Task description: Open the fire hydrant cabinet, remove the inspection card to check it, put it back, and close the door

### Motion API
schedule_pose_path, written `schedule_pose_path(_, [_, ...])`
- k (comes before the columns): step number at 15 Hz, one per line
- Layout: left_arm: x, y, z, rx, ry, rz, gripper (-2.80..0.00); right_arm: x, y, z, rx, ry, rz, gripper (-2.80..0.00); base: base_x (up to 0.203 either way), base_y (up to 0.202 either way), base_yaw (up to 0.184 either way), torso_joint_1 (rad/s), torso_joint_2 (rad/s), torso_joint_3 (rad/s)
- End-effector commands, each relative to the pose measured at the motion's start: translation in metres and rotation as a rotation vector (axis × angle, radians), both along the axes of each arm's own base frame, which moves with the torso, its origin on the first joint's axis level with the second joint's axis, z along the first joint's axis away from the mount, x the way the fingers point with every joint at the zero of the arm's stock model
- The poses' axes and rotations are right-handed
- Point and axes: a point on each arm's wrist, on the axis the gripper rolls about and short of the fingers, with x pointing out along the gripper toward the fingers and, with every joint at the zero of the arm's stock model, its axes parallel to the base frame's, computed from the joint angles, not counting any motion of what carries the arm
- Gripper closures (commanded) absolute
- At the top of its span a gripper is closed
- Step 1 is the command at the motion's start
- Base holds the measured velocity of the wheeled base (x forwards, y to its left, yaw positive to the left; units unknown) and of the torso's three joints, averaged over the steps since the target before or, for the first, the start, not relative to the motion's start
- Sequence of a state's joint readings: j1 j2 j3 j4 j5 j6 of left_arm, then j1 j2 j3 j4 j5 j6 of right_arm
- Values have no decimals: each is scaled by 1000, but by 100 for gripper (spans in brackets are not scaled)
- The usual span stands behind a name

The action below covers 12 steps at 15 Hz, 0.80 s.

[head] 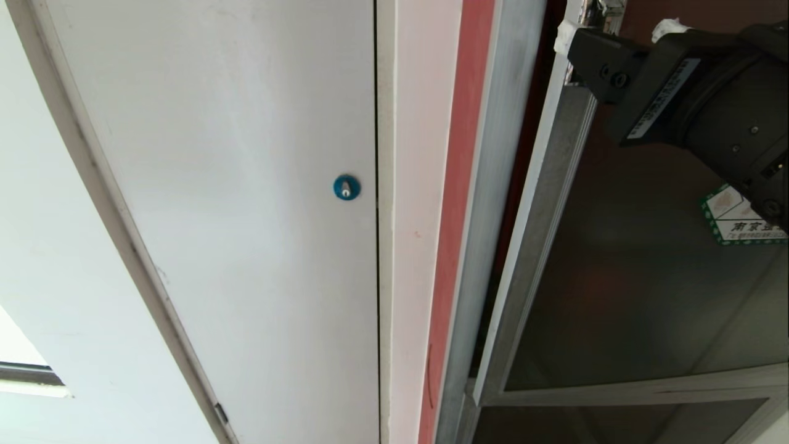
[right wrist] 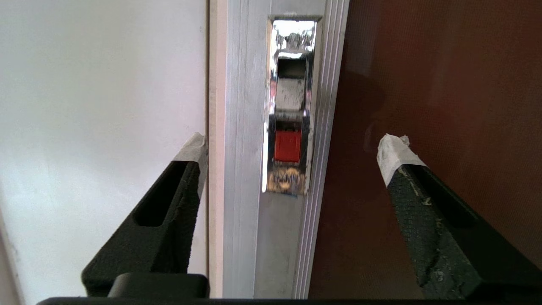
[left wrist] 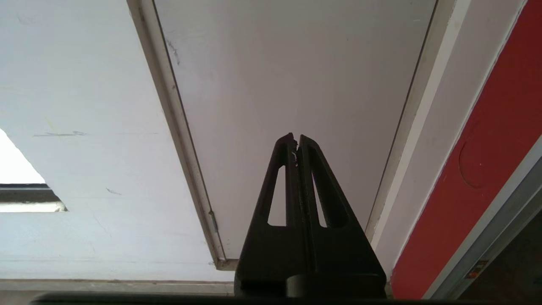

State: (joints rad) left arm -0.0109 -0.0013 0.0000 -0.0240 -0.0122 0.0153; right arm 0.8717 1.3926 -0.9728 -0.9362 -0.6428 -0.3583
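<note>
The fire hydrant cabinet's silver frame [head: 487, 185] runs beside a red strip. The door [head: 647, 277] is dark tinted glass in a silver frame and carries a green-bordered sticker [head: 739, 222]. A narrow dark gap shows between the door's edge and the cabinet frame. My right gripper [head: 616, 29] is at the door's upper edge. In the right wrist view it [right wrist: 294, 148] stands open, its taped fingertips [right wrist: 391, 148] either side of the door's frame and its chrome latch with a red button [right wrist: 288, 146], holding nothing. My left gripper [left wrist: 296, 140] is shut and parked. The inspection card is out of view.
A plain white panel door [head: 246, 216] with a blue round lock [head: 346, 187] stands left of the cabinet; my left gripper faces this door [left wrist: 296, 63]. A white wall [head: 37, 216] lies further left.
</note>
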Motion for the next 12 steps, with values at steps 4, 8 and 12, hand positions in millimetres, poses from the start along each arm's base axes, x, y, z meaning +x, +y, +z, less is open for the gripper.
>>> schedule_pose_path(4, [1,0,-4,0,15,0,0,-24,-27,-12,-4,6,0,-280,0,0,0,0,0,0])
schedule_pose_path(8, [1,0,-4,0,15,0,0,-47,-56,-27,-4,11,-8,0,0,0,0,0,0,0])
schedule_pose_path(12, [1,0,-4,0,15,0,0,-58,-77,-34,9,4,-49,0,0,0,0,0,0,0])
